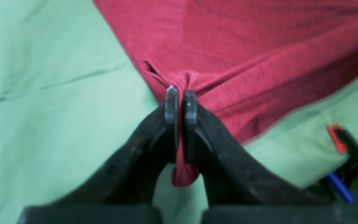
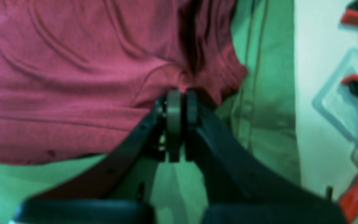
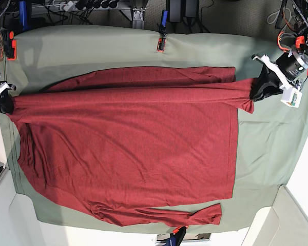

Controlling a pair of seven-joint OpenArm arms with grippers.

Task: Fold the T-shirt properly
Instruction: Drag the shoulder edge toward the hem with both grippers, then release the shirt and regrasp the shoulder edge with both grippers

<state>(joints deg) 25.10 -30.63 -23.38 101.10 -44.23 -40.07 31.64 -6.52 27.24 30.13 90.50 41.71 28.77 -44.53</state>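
**Green-draped desk in a cluttered workshop**

A sage-green cloth [image 3: 92, 48] covers the desk [image 3: 262, 154], creased and hanging over its edges. Orange-and-black clamps [image 3: 160, 45] pin the cloth along the far edge, with another at the far left corner [image 3: 10, 45]. Beyond the far edge, cables and black equipment [image 3: 92, 6] crowd a grey floor [image 3: 231, 18]. Pale surfaces [image 3: 300, 215] flank the near corners. Lighting is even.

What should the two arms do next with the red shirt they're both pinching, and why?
Probably lay the stretched edge down flat about where it is. The left gripper and right gripper are each shut on the T-shirt, holding one edge taut over the green cloth, while the rest lies flat, unfolded.
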